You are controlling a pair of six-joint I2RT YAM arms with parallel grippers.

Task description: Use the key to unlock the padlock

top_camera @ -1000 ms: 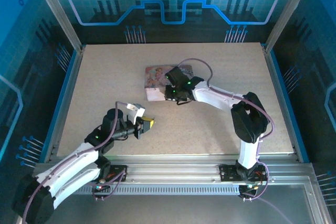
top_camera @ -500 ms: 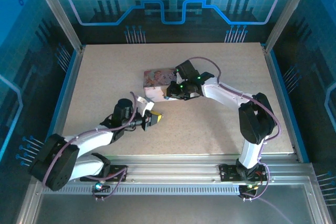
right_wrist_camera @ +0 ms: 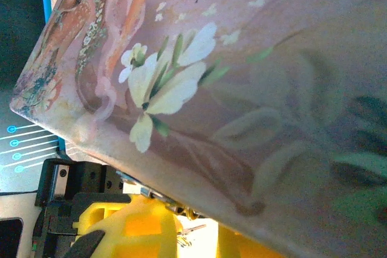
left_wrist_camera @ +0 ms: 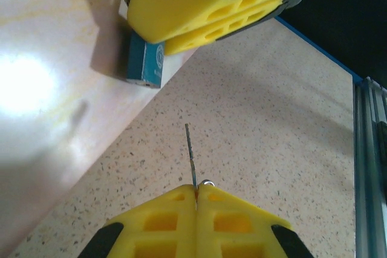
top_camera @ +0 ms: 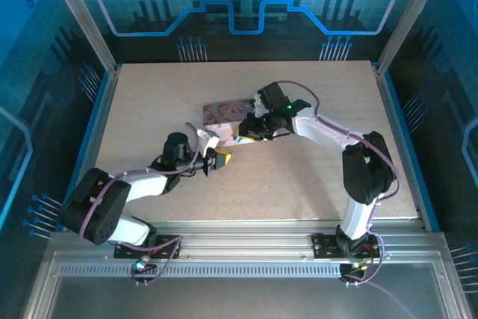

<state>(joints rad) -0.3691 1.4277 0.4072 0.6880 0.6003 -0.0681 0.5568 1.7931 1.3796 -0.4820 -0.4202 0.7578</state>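
Left gripper, pinching the key, has neared what seems the padlock.

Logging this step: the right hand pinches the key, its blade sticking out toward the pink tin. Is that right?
Not quite. It is the left hand that pinches the key, as the left wrist view shows. Its blade sticks out toward the small blue padlock.

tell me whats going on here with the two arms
The left gripper is shut on the thin key, blade pointing toward the small blue padlock. The right gripper looks closed on that padlock, right beside the pink tin. The key tip is short of the padlock, so it isn't in yet.
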